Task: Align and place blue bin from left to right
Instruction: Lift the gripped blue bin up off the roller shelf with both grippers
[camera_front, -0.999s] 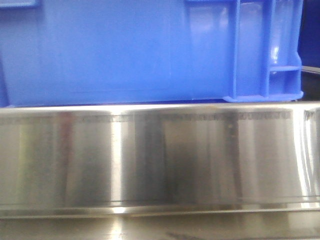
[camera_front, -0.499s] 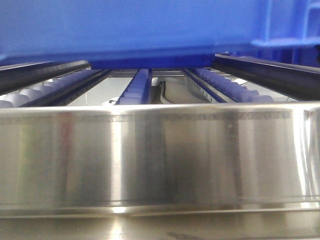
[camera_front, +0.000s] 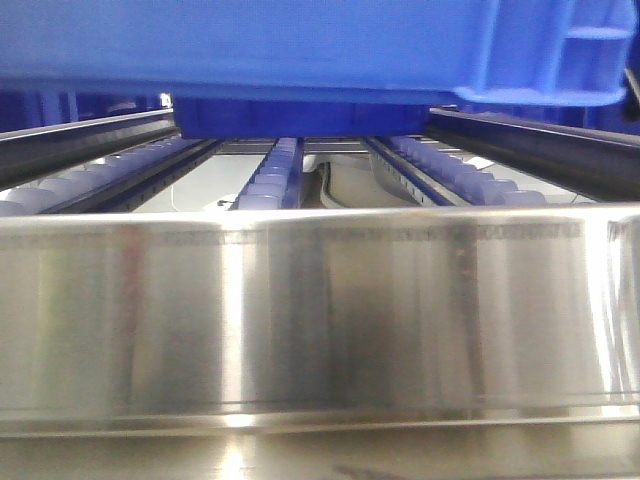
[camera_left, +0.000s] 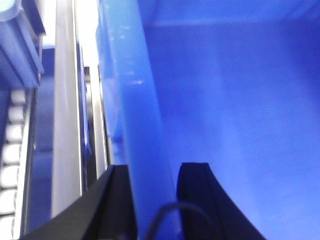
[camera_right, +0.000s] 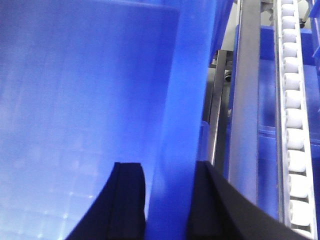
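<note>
The blue bin (camera_front: 300, 50) hangs above the roller tracks, and only its underside and ribbed right corner show along the top of the front view. My left gripper (camera_left: 156, 167) is shut on the bin's left wall (camera_left: 135, 100), one black finger outside and one inside. My right gripper (camera_right: 167, 165) is shut on the bin's right wall (camera_right: 180, 75) in the same way. The bin's smooth inner floor fills much of both wrist views.
A wide stainless steel rail (camera_front: 320, 320) spans the foreground. Behind it, roller tracks (camera_front: 270, 175) run away between dark side rails (camera_front: 540, 145). A darker blue body (camera_front: 300, 118) sits under the bin at the back. White rollers (camera_right: 295, 115) and metal frame bars (camera_left: 65, 100) flank the bin.
Two seconds ago the bin sat low behind the steel rail. It has since risen, uncovering the roller tracks beneath, and its right corner has come back into view.
</note>
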